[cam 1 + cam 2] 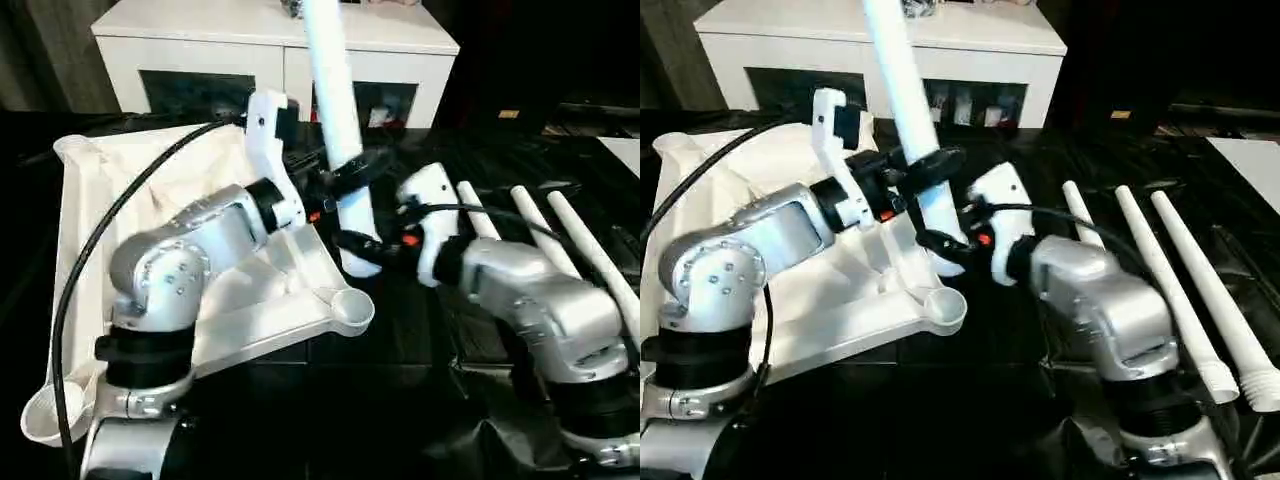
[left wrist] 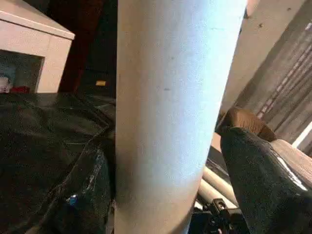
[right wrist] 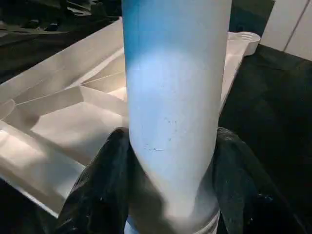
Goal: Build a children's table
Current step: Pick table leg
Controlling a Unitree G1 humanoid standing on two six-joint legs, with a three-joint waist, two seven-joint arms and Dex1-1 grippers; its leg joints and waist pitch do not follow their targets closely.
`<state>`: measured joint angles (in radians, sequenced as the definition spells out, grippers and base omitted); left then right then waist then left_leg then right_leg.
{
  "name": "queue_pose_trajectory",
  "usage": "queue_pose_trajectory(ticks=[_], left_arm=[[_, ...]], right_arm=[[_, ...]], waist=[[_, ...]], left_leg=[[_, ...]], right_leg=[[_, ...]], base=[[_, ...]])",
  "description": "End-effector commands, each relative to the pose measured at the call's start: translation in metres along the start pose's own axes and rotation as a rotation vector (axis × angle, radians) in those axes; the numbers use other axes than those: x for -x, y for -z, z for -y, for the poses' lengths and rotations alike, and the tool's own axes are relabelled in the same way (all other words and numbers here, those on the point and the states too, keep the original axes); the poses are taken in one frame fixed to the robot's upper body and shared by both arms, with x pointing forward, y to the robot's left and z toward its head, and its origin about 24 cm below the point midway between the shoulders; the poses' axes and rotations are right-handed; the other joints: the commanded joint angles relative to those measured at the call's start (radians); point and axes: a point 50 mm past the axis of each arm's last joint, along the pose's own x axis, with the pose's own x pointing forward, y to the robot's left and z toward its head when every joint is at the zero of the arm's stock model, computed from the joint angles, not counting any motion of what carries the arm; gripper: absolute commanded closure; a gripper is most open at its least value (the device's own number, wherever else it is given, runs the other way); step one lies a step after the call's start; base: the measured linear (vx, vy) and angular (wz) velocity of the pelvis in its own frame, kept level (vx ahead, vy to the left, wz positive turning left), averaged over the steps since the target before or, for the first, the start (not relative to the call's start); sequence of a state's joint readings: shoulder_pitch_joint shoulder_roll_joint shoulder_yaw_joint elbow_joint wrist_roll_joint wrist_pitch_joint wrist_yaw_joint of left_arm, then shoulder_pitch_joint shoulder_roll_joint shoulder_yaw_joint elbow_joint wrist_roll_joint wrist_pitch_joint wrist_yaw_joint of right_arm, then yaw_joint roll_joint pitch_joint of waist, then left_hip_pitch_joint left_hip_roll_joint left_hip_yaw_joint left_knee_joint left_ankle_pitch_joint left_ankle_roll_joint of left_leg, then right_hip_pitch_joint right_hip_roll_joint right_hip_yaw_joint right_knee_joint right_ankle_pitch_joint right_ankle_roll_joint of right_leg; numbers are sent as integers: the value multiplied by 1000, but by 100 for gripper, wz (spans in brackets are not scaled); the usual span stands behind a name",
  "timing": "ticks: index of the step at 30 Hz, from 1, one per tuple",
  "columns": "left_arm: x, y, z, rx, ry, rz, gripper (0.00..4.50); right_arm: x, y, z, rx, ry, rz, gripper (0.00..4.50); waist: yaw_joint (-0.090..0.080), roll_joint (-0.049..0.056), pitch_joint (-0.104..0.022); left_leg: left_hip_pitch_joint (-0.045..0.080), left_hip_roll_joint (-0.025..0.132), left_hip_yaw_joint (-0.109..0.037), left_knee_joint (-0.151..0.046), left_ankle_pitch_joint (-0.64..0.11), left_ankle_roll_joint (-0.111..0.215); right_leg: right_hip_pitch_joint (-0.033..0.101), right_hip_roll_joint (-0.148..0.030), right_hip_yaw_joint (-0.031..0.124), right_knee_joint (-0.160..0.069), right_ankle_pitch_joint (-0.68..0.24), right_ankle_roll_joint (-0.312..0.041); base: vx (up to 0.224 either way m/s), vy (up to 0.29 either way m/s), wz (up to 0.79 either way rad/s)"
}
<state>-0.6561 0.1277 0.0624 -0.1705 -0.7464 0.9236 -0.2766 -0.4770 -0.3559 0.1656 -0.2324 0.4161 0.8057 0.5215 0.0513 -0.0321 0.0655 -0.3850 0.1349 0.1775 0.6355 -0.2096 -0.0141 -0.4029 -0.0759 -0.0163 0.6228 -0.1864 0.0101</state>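
Right now, fitting the first leg. Right gripper [image 1: 358, 243] clamped on the leg [image 1: 335, 90] low down, both black fingers [image 3: 105, 185] pressed flat against its sides. Left gripper [image 1: 345, 178] up against the same leg higher up; gripping or loose, cannot tell.

Leg near upright, top leaning slightly away toward the cabinet [image 1: 270, 40]. Thick end down, just beside the tabletop [image 1: 90, 200] edge and near the closest right corner socket [image 1: 352, 305], but not in it. Tabletop upside down on the black table [image 1: 400, 340], ribs up, on the robot's left.

Likely step: lining up the thick end with that socket. Next move probably calls for bringing the end over the socket mouth, holding the leg straight, then pushing down, perhaps with a twist. Risk, as a guess: tabletop sliding on the black table if pushed off-centre.

Containers:
- Closest right socket: empty.
- Closest left socket [image 1: 45, 415]: empty.
- Far left socket [image 1: 75, 148]: looks empty, partly hidden.
- Ribbed pockets under the tabletop: nothing in them.
- Cabinet glass compartments: small items inside, too small to name.

Three spare legs [image 1: 1140, 270] flat on the black table to the right, side by side, well apart from the tabletop.
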Motion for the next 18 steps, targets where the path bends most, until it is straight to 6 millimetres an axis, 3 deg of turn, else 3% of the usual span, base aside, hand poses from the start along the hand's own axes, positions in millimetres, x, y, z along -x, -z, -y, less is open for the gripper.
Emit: queue_pose_trajectory(ticks=[1, 4, 13, 15, 18], left_arm=[[-2, 1, 2, -9, -10, 3, 137], [0, -2, -4, 0, -50, 32, 175], [1, -7, -7, 20, -64, 70, 227], [1, -8, -7, 22, -61, 72, 250], [2, -8, -6, 39, -49, 75, 253]], right_arm=[[0, -3, 1, 25, 19, 15, 256], [-2, -3, 1, 30, 31, 21, 256], [0, -4, 4, 28, 38, 28, 257], [0, -4, 4, 25, 40, 30, 201], [3, -7, 5, -22, 14, 52, 178]], waist=[[-3, -3, -68], [-6, -4, -68], [-13, -3, -68], [-14, -1, -68], [-17, -1, -68]], left_leg=[[21, 76, -29, -88, -127, -44], [20, 76, -30, -88, -131, -44], [19, 75, -30, -87, -128, -38], [19, 75, -30, -87, -132, -36], [20, 76, -31, -87, -138, -33]], right_leg=[[45, -61, 36, -68, -164, -196], [44, -60, 36, -69, -170, -194], [45, -59, 36, -68, -154, -196], [46, -61, 36, -68, -162, -199], [45, -60, 36, -69, -162, -205]], base=[[0, 0, 0], [0, 0, 0], [0, 0, 0], [0, 0, 0], [0, 0, 0]])
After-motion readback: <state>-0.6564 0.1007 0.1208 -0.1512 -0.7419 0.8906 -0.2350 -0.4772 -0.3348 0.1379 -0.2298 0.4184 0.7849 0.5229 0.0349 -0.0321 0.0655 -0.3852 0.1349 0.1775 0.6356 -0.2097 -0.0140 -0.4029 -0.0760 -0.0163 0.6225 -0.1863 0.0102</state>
